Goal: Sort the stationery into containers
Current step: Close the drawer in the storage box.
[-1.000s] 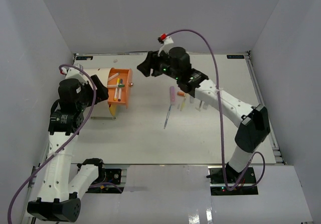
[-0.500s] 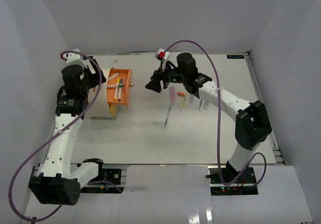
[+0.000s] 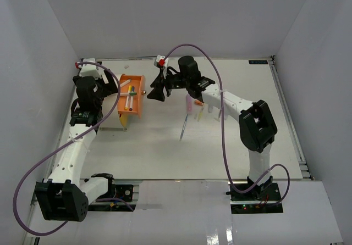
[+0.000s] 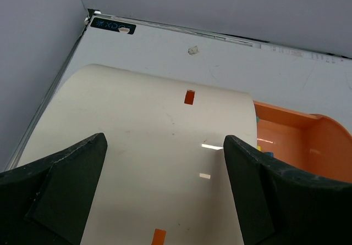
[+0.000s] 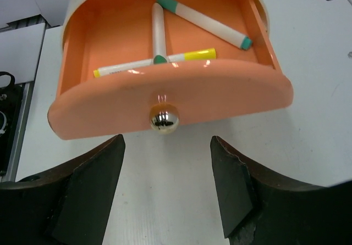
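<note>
As its claw (image 5: 165, 187) gapes, right arm (image 3: 231, 99) faces the knob (image 5: 164, 118)

Bright, even overhead light; soft shadows, a glint on the silvery knob (image 5: 164, 118).

The left arm (image 3: 70, 149) reaches straight forward along its own side, left gripper (image 4: 165, 151) spread wide (nothing between the jaws). The right arm (image 3: 234, 101) stretches far leftward, right gripper (image 5: 165, 165) parted, also empty.
</note>
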Controlling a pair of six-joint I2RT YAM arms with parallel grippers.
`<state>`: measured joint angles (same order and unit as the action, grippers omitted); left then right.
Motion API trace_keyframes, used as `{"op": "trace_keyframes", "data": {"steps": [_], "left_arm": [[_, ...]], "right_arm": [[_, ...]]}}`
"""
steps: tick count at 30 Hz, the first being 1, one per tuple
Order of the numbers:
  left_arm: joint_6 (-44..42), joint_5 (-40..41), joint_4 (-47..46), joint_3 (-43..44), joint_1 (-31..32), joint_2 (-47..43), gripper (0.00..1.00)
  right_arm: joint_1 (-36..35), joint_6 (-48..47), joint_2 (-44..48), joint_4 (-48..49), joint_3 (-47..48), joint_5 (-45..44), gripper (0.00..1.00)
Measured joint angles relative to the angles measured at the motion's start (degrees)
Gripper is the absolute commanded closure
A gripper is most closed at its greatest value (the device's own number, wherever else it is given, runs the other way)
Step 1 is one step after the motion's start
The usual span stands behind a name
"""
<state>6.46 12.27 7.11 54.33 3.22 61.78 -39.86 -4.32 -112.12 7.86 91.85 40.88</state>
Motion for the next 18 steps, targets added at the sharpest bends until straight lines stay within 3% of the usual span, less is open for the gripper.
{"op": "trace_keyframes", "data": {"steps": [18], "left_arm": [[0.83, -3.67, -2.97, -1.49, 0.0, -0.07, 0.02]], "right_arm": [[-2.97, -0.76, -8.02, 0.87, 8.13, 0.33, 0.3]]}}
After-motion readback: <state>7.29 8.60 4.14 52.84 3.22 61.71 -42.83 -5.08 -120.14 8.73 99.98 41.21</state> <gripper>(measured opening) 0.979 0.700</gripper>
